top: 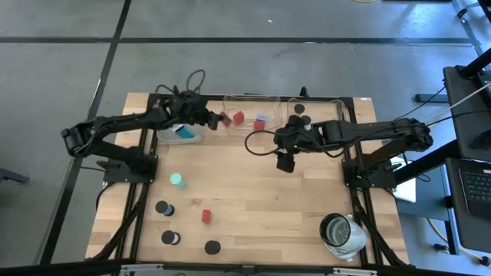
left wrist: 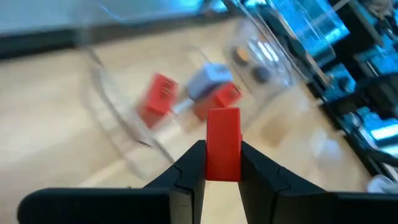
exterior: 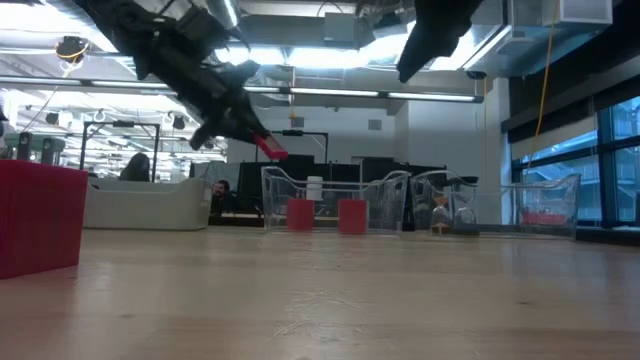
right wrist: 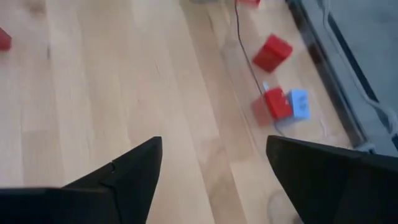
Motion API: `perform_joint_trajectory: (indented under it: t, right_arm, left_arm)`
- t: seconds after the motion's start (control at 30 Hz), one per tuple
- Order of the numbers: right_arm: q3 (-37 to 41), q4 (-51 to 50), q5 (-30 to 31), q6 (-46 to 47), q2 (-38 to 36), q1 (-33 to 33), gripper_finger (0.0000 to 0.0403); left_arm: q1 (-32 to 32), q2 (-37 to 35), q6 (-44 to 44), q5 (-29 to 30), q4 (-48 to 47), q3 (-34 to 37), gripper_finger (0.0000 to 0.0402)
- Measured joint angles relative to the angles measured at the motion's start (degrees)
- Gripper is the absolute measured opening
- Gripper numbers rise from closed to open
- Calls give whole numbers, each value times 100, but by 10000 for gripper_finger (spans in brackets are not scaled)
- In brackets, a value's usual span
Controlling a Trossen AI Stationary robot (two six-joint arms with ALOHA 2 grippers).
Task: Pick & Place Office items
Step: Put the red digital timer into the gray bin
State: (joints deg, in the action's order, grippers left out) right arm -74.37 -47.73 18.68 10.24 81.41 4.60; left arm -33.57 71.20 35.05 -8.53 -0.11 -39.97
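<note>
Your left claw (left wrist: 222, 163) is clamped on a smooth, flat-sided red block (left wrist: 223, 144), carried in the air beside the rim of the clear plastic tray (top: 249, 100) at the table's twelve o'clock edge. In that tray lie another red block (top: 238, 117), one more red piece and a pale-blue cube (top: 260, 121); the neighbouring clear tray (top: 326, 101) holds black round caps (top: 298, 109). Your right claw (right wrist: 214, 162) stands wide with nothing between its dark, wedge-shaped fingers, hovering over bare wood near the middle of the table. The pale, plank-grained wooden table (top: 261, 199) is mostly open around its middle. Toward seven o'clock sit a green disc (top: 177, 180), a small red block (top: 205, 217) and three black round caps (top: 164, 208). A silvery-white round container (top: 341, 233) stands near the five o'clock corner. Beyond lies grey floor.
</note>
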Motion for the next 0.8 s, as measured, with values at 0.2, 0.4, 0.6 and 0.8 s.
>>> perform_joint_trajectory:
  t: [0.2, 0.4, 0.6, 0.8]
  right_arm:
    - [1, -206, 35, 183, 0, 0, 275]
    - [2, -203, 226, 80, 2, 0, 266]
    - [2, -197, 490, -20, 2, 0, 263]
    - [2, -182, 488, 152, 2, 0, 263]
  left_arm:
    - [-573, -788, -468, 73, -1087, -4, 71]
    - [-712, -1634, -762, 1665, -3281, -4, 71]
    - [-657, -1875, -586, 2024, -3919, 276, 71]
    - [-629, -1873, -441, 2248, -3878, 794, 71]
